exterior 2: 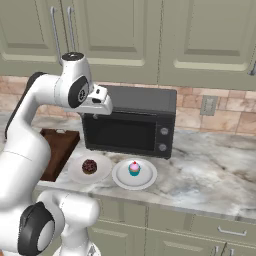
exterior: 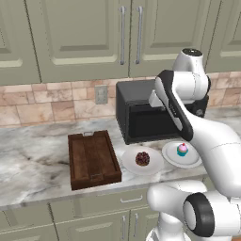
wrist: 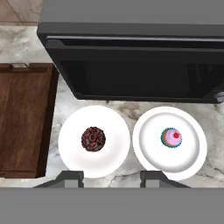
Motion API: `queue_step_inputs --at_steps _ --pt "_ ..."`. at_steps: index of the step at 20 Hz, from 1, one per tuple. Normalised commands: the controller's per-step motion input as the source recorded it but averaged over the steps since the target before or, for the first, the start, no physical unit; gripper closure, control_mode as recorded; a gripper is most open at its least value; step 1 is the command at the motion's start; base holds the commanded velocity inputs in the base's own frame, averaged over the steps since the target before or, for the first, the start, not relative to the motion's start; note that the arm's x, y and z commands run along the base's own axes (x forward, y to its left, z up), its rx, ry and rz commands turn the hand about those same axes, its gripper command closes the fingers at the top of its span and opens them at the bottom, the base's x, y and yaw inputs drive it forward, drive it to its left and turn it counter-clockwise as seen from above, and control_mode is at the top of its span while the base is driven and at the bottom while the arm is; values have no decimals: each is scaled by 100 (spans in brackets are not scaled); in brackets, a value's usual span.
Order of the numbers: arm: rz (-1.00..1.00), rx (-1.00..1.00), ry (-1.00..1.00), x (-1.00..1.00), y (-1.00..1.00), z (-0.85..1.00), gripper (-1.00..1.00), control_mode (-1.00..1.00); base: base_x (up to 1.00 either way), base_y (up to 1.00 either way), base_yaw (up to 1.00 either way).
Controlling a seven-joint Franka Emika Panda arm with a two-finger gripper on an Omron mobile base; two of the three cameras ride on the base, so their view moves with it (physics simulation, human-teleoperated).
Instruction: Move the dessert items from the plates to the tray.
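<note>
marble counter [wrist: 19, 39] far beneath pincer [wrist: 112, 177], jaws wide apart and empty, above chocolate pastry [wrist: 93, 139]

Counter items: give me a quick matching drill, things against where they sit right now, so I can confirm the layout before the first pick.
Things:
1. chocolate pastry
2. cupcake
3. tray
4. microwave

Places:
A. against the wall, behind both plates
B. on the plate nearer the tray
C. at the far end of the row from the cupcake
D. on the plate farther from the tray

Pairs: 1-B, 2-D, 3-C, 4-A
</note>
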Motion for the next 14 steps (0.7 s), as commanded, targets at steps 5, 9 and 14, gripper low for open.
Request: queue_step_inputs --at_steps 5,9,14 --pt "0 0 0 -2 -3 -8 -100 -100 0 0 0" --pt "0 0 0 0 -12 -8 -100 -100 0 0 0" --pt "0 0 0 -1 -25 -17 -100 -100 0 0 0"
